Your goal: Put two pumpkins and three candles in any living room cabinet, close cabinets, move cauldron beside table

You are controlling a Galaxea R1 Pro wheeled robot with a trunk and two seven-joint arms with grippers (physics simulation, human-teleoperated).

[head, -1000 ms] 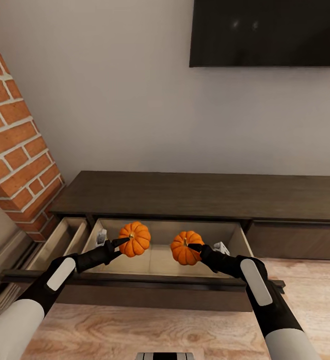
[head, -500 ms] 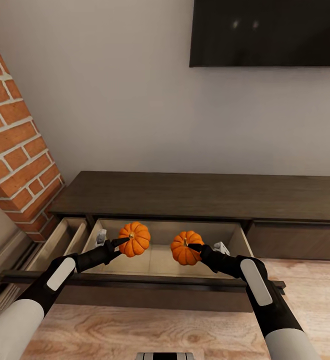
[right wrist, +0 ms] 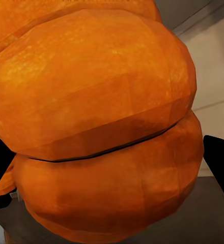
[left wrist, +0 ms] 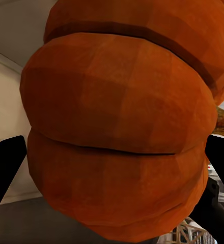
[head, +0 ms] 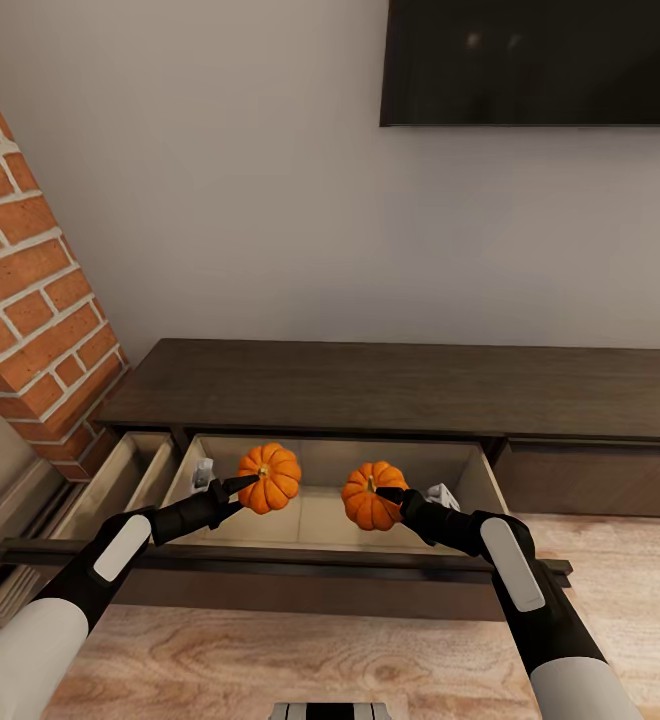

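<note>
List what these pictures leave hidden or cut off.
- Drawer floor under the pumpkins: partly hidden in the head view by left pumpkin, right pumpkin and both arms.
- Wrist views: each held pumpkin blocks the surroundings.
- Cabinet: its right end is cut off by the head view's edge.

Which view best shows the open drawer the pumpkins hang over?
The head view: the open drawer shows whole, pale inside, below both held pumpkins. In the wrist views orange pumpkin blocks nearly everything, with slivers of pale surface at the edges.
</note>
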